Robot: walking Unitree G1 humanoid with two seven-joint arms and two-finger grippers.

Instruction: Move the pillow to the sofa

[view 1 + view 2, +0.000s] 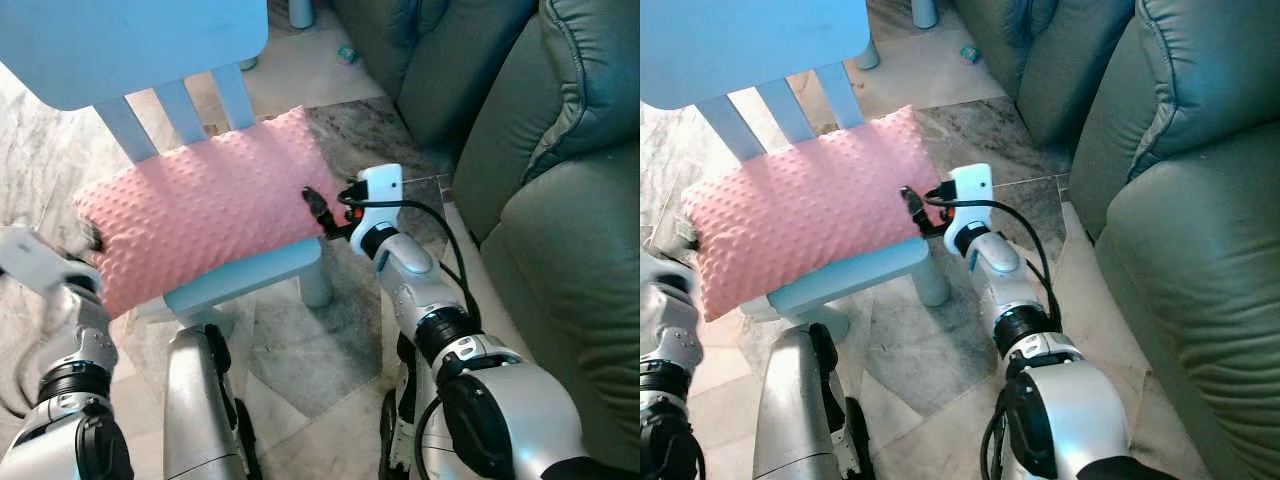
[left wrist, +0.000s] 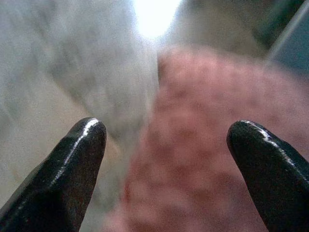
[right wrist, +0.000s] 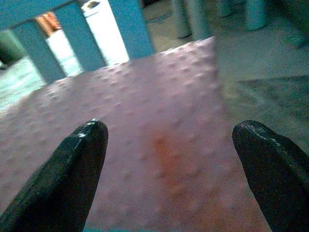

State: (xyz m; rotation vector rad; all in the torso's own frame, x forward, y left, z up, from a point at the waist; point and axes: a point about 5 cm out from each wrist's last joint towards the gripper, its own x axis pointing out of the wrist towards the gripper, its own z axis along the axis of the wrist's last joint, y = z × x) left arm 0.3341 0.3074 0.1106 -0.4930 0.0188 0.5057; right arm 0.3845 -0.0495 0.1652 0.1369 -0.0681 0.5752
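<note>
You have the pink dimpled pillow [image 1: 205, 205] lying across the light blue chair's [image 1: 250, 275] seat, both ends overhanging. Your right gripper [image 1: 318, 208] and left gripper [image 2: 166, 159] flank its ends, fingers spread apart.

The pillow [image 1: 205, 205] is of pink cloth, matt, and its whole surface is covered with small raised dots, so it looks soft and bumpy. The small chair [image 1: 130, 45] under it has a smooth painted finish in light blue, with a faint sheen on the backrest and the slats. The sofa [image 1: 560, 150] looks like grey-green leather or imitation leather, smooth, with soft folds and a dull gloss. The floor [image 1: 300, 345] is of polished stone tiles with marble veins, slightly shiny. The fingers [image 3: 72, 179] of the right hand [image 3: 176, 179] are black, smooth and glossy; those of the left hand [image 2: 169, 174] look the same. The arms are of silver, satin-finished metal or plastic.
</note>
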